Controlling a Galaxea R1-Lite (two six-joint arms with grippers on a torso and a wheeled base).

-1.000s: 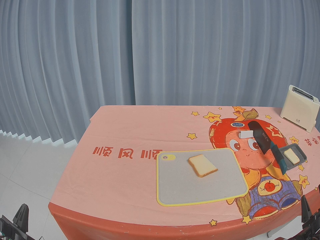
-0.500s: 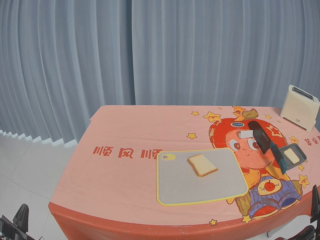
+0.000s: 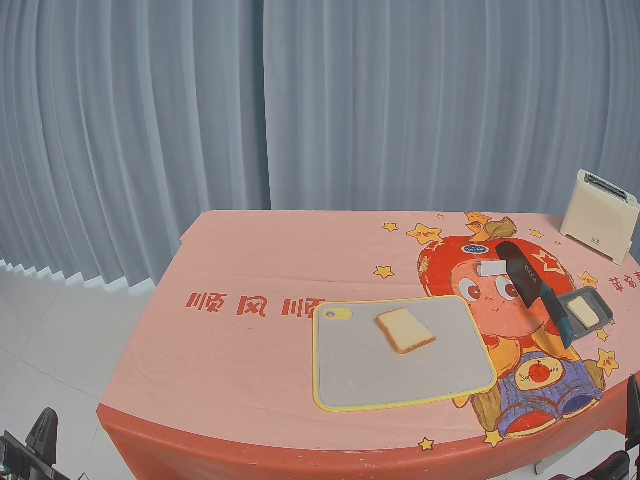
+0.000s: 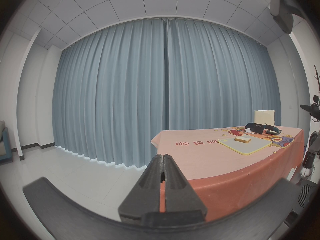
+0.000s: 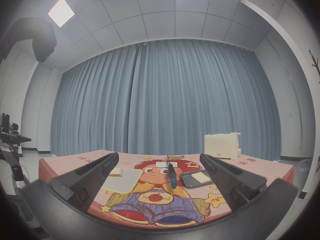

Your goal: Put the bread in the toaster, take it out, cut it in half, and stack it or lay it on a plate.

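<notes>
A slice of bread [image 3: 405,329] lies flat on the grey, yellow-rimmed cutting board [image 3: 373,375] near the table's front. Right of it a knife [image 3: 530,285] with a black blade and teal handle stands on edge beside a dark plate [image 3: 603,305] that holds a smaller bread piece [image 3: 583,312]. The cream toaster [image 3: 600,216] stands at the far right corner. My left gripper [image 4: 162,175] is shut and empty, low off the table's left front. My right gripper [image 5: 159,157] is open and empty, below the table's right front edge, facing the knife [image 5: 172,177] and plate [image 5: 190,181].
A small white block [image 3: 494,269] lies under the knife's blade. The pink printed tablecloth [image 3: 253,361] is bare on its left half. Blue curtains hang behind the table, and pale floor lies to the left.
My right gripper has shifted right and up at the lower right corner of the head view. Bread, knife, plate and the left gripper have not moved.
</notes>
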